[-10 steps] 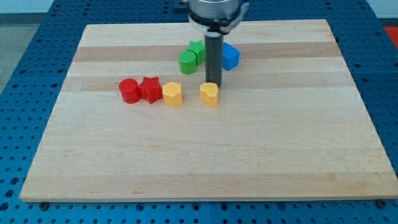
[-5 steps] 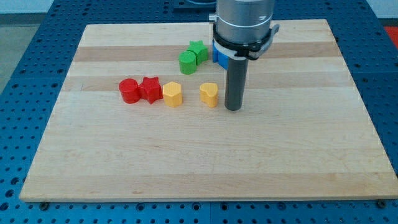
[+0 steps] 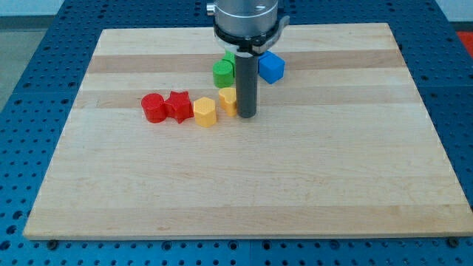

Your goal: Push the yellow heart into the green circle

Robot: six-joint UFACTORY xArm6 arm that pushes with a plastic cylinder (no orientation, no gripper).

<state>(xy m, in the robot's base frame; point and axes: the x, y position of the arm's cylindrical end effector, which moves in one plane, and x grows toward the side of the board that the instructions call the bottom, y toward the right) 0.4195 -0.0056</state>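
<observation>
Yellow heart (image 3: 228,100) sits pressed against the left side of my tip (image 3: 246,116), partly hidden by the rod, just below the green circle (image 3: 222,73). A second yellow block (image 3: 205,112) lies just to its lower left, beside a red star (image 3: 178,106) and red cylinder (image 3: 154,108). The blue cube (image 3: 271,66) stands at the rod's upper right. The rod carries no jaws.

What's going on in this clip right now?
The arm's rod is pushing blocks on a wooden board. My tip sits against the view's right side of the yellow heart, which lies just below the green circle, not yet touching it. Another yellow block sits just left of the heart.
</observation>
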